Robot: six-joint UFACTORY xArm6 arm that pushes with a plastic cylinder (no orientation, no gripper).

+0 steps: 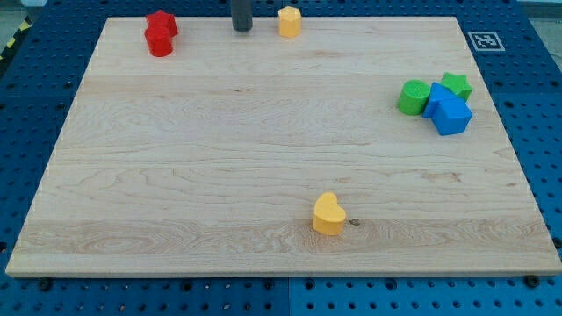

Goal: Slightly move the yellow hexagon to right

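The yellow hexagon (290,21) stands at the board's top edge, a little right of centre. My tip (241,27) is a dark rod coming down at the view's top, just left of the yellow hexagon, with a small gap between them. A yellow heart (328,214) lies near the board's bottom edge, right of centre, far from the tip.
A red star (162,24) and a red cylinder (160,41) touch at the top left. At the right edge a green cylinder (412,97), a green star (456,85) and two blue blocks (449,111) cluster together. The wooden board (219,158) lies on a blue pegboard table.
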